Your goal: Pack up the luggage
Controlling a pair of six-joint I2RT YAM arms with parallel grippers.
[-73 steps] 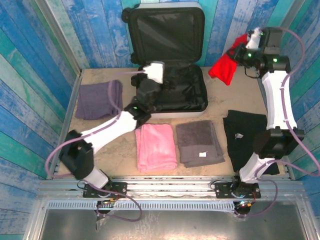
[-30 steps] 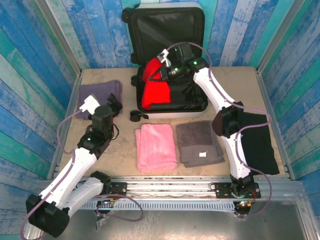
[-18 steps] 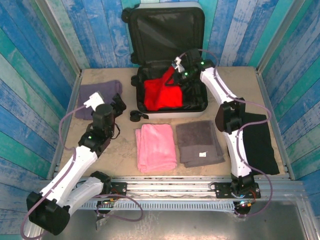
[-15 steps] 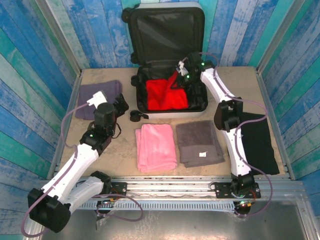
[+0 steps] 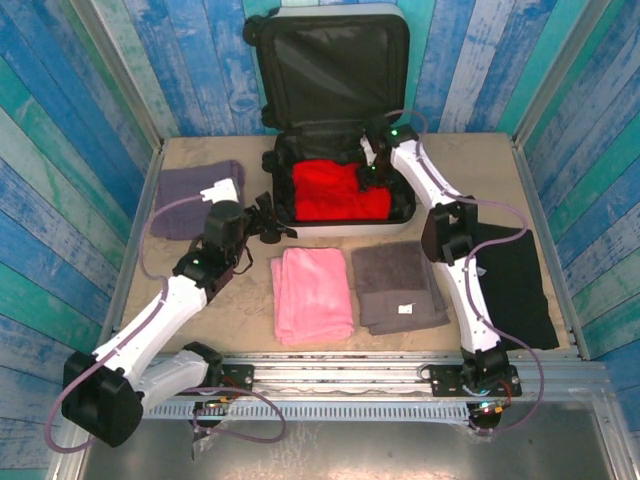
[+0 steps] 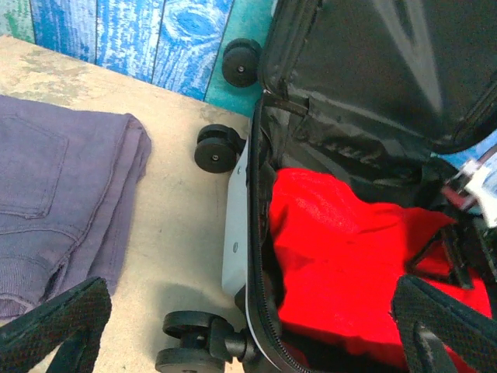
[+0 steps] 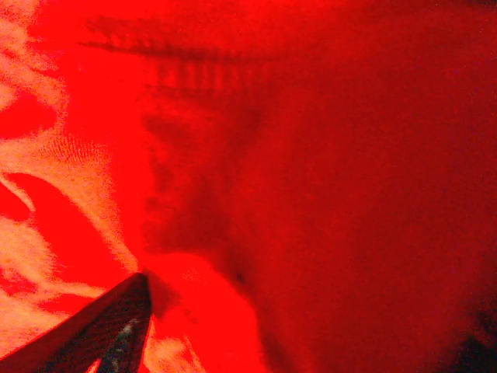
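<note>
The luggage [image 5: 335, 120] lies open at the back of the table, its lid propped against the wall. A red cloth [image 5: 338, 190] lies spread in its lower half, also seen as the red cloth [image 6: 349, 264] in the left wrist view. My right gripper [image 5: 371, 168] is down inside the luggage at the cloth's far right corner. One of its fingers [image 7: 109, 334] stands far to the side over the red cloth [image 7: 311, 194], jaws apart. My left gripper [image 6: 248, 342] is open, empty, at the luggage's [image 6: 233, 241] left front corner above its wheels [image 6: 190, 346].
Folded purple jeans [image 5: 195, 200] lie left of the luggage, also seen as the jeans [image 6: 54, 194] in the left wrist view. A pink towel [image 5: 312, 295], a grey towel [image 5: 400, 288] and a black garment [image 5: 515, 290] lie in a row in front. Blue plank walls close three sides.
The right gripper brought the red cloth down into the luggage and its jaws came apart; the cloth now lies flat. The left arm swung left, toward the luggage's left front corner.
</note>
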